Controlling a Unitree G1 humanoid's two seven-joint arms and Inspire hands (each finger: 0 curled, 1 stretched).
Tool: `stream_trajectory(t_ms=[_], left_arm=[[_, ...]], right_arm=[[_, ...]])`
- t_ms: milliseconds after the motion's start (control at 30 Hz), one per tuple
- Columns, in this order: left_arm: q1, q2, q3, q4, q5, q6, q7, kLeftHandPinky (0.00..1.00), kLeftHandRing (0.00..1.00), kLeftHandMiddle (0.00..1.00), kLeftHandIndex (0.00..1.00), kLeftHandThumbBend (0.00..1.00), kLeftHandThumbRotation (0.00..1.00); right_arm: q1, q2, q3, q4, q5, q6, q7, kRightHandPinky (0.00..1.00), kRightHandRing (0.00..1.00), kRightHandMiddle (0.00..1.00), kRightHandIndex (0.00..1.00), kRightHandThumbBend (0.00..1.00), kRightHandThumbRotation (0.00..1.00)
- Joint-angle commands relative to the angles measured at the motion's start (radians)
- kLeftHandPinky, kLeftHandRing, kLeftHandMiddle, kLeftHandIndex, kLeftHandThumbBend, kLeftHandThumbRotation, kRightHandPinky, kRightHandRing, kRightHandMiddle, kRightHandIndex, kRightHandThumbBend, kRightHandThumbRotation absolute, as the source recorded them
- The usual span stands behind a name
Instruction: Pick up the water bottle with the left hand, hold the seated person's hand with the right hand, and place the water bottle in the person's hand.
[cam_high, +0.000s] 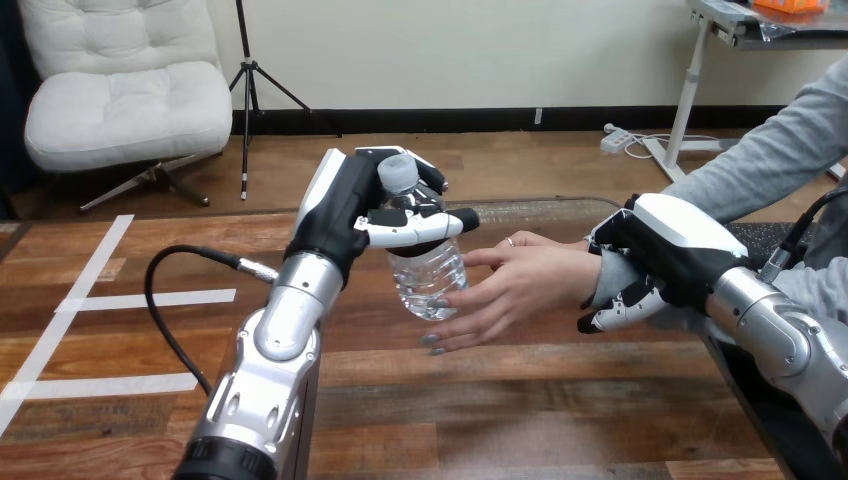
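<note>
Handover under way: the bottle is held up against the person's fingertips.

The left hand (350, 215) has its fingers and thumb closed round the upper part of the water bottle (428, 278). It holds the bottle upright above the bench (500, 400), the lower half just touching the fingertips of the person's hand (520, 285), which reaches in open from the view's right. The right hand (670, 250) lies over the person's wrist (603, 275), its fingers curled round it. Picking up and holding look done, so the step in hand is the placing. The next move likely calls for easing the bottle into the palm, then letting go only once the person's grip closes on it. Nothing stands between bottle and palm, and white tape lines (160, 298) lie well off at the bench's left. The risk is an early release, which would drop the bottle onto the bench.
</note>
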Motion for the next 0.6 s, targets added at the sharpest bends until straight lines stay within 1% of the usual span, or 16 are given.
stream_trajectory(t_ms=[0, 200, 333, 467, 567], left_arm=[[-0.101, -0.015, -0.002, 0.003, -0.003, -0.038, 0.002, 0.35, 0.41, 0.44, 0.43, 0.71, 0.00], [-0.105, -0.026, -0.007, -0.001, -0.004, -0.034, -0.005, 0.36, 0.42, 0.44, 0.43, 0.71, 0.00], [-0.106, -0.033, -0.011, -0.010, -0.002, -0.021, -0.009, 0.35, 0.41, 0.44, 0.43, 0.71, 0.00], [-0.105, -0.039, -0.012, -0.017, -0.005, -0.024, -0.018, 0.34, 0.40, 0.43, 0.43, 0.71, 0.00], [-0.102, -0.047, -0.014, -0.032, -0.008, -0.015, -0.025, 0.33, 0.40, 0.43, 0.43, 0.70, 0.00]], right_arm=[[-0.007, 0.023, -0.033, -0.029, 0.024, -0.011, -0.016, 0.25, 0.29, 0.35, 0.37, 0.75, 0.00], [-0.008, 0.025, -0.036, -0.027, 0.030, -0.009, -0.008, 0.25, 0.29, 0.35, 0.36, 0.74, 0.00], [-0.006, 0.025, -0.036, -0.030, 0.029, -0.011, -0.011, 0.25, 0.29, 0.34, 0.36, 0.74, 0.00], [-0.004, 0.024, -0.036, -0.032, 0.029, -0.015, -0.014, 0.24, 0.28, 0.34, 0.36, 0.74, 0.00], [-0.004, 0.025, -0.039, -0.035, 0.030, -0.010, -0.010, 0.24, 0.28, 0.34, 0.36, 0.74, 0.00]])
